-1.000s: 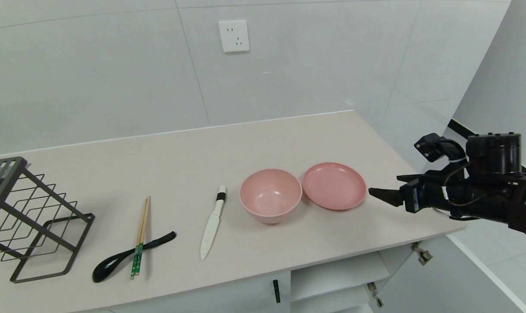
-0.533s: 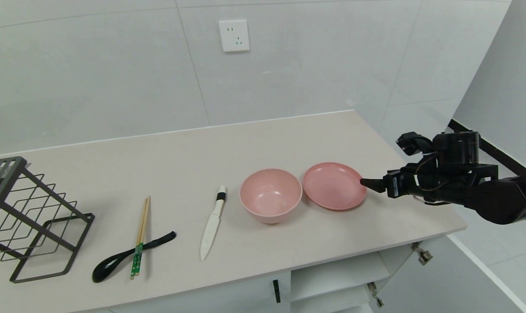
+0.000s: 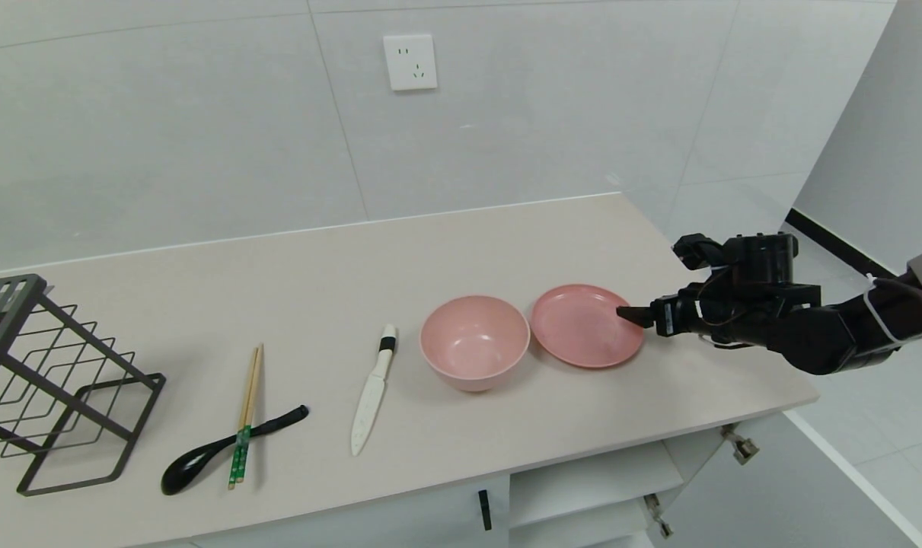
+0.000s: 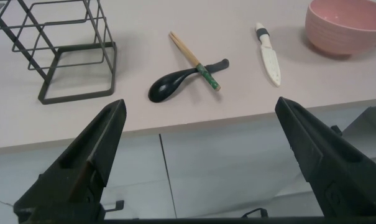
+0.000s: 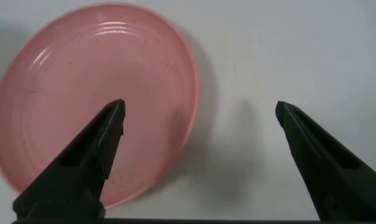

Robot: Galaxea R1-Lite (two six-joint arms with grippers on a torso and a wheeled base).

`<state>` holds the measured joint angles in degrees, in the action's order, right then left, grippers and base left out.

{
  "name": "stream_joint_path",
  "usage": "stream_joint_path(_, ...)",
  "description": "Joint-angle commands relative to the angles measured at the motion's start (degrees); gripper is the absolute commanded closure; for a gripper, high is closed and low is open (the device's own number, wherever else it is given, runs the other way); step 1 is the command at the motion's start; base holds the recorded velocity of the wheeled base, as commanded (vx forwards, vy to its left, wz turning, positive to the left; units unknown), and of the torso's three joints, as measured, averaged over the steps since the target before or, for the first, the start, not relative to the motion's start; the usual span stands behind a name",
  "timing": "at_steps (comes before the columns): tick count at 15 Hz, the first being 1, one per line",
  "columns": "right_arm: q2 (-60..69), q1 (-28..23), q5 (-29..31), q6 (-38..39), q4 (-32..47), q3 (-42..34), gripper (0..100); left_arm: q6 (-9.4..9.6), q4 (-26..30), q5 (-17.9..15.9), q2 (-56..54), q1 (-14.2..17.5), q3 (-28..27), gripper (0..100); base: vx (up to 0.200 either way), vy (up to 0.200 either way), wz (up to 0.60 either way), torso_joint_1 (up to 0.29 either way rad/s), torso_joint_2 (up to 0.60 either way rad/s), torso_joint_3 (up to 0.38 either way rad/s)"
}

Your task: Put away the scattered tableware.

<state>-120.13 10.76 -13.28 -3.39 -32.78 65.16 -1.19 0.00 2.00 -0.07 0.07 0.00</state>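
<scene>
Right jaws hung wide open, straddling the plate's (image 3: pixel 586 326) right rim. The plate sat far right on the surface (image 3: pixel 316 304), just beside the bowl (image 3: pixel 473 342). Leftward lay knife (image 3: pixel 373 392), chopsticks (image 3: pixel 246 415) crossing spoon (image 3: pixel 217 450), then rack (image 3: pixel 49 380). Left jaws gaped too.

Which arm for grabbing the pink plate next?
Right: the right end effector is open, straddling the rim of the pink plate; the left end effector sits off the counter, opposite the black spoon.
</scene>
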Motion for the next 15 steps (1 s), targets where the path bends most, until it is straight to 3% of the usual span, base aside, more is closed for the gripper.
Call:
stream_joint_path(1, -2.8, 1.0, -0.2, 0.0, 0.0, 1.2, 0, -0.04, 0.0, 0.0, 0.1, 0.0, 0.0, 0, 0.000, 0.000, 0.00, 0.000, 0.00, 0.000)
stream_joint_path(15, -4.8, 7.0, -1.0, -0.1, -2.5, 2.0, 0, -0.04, 0.0, 0.0, 0.1, 0.0, 0.0, 0, 0.000, 0.000, 0.00, 0.000, 0.00, 0.000)
